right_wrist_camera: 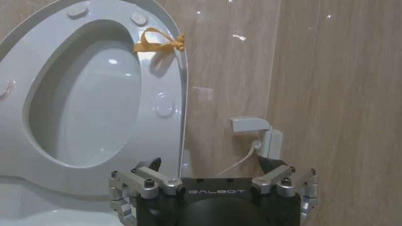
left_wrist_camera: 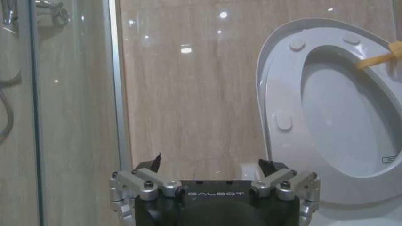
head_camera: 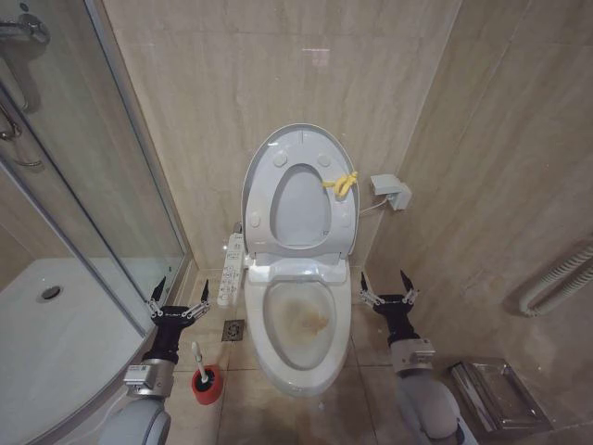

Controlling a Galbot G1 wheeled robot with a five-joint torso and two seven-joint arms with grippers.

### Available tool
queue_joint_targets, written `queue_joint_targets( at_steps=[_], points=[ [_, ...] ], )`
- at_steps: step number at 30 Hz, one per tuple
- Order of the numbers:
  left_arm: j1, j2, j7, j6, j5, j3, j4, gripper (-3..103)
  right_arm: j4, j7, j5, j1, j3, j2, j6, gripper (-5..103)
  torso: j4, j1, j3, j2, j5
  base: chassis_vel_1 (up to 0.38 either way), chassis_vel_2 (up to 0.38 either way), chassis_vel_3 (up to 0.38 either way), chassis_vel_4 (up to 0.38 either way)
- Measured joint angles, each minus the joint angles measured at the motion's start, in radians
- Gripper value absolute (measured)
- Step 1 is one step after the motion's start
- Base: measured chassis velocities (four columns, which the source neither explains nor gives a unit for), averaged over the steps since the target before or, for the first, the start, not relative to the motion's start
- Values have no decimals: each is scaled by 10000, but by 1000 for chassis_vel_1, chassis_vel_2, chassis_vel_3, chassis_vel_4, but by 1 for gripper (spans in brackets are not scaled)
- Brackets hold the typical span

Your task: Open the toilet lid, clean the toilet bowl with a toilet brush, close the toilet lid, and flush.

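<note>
The toilet lid (head_camera: 301, 209) stands raised against the back wall, showing through the hole of the seat ring in front of it, with a yellow tie (head_camera: 341, 184) at the right edge. Below, the toilet bowl (head_camera: 298, 320) lies uncovered with brown stains inside. The toilet brush (head_camera: 197, 360) stands in its red holder (head_camera: 208, 385) on the floor left of the bowl. My left gripper (head_camera: 182, 289) hangs open just above and left of the brush. My right gripper (head_camera: 384, 278) is open beside the bowl's right side. The wrist views show the left gripper (left_wrist_camera: 210, 161) and right gripper (right_wrist_camera: 208, 161) empty, facing the lid (left_wrist_camera: 342, 117) (right_wrist_camera: 88, 99).
A glass shower enclosure and white shower tray (head_camera: 56, 343) fill the left. A white control strip (head_camera: 232, 269) and a floor drain (head_camera: 233, 330) lie between the shower and the toilet. A wall box (head_camera: 391, 192) with a cable sits right of the lid; a metal rack (head_camera: 500, 394) is at the lower right.
</note>
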State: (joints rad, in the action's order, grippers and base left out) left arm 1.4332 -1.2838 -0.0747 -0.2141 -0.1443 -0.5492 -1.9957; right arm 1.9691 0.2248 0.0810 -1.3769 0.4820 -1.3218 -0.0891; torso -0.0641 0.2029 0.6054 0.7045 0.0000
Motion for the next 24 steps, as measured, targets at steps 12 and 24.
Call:
queue_joint_targets(
  at_steps=[12, 24],
  points=[
    [1, 0, 0, 0, 0, 0, 0, 100, 109, 179, -61, -64, -51, -184, 82, 100, 1, 0, 0, 0, 0, 0, 0, 0, 0],
    [0, 0, 0, 0, 0, 1, 0, 100, 117, 199, -84, -66, -63, -187, 101, 100, 1, 0, 0, 0, 0, 0, 0, 0, 0]
  ],
)
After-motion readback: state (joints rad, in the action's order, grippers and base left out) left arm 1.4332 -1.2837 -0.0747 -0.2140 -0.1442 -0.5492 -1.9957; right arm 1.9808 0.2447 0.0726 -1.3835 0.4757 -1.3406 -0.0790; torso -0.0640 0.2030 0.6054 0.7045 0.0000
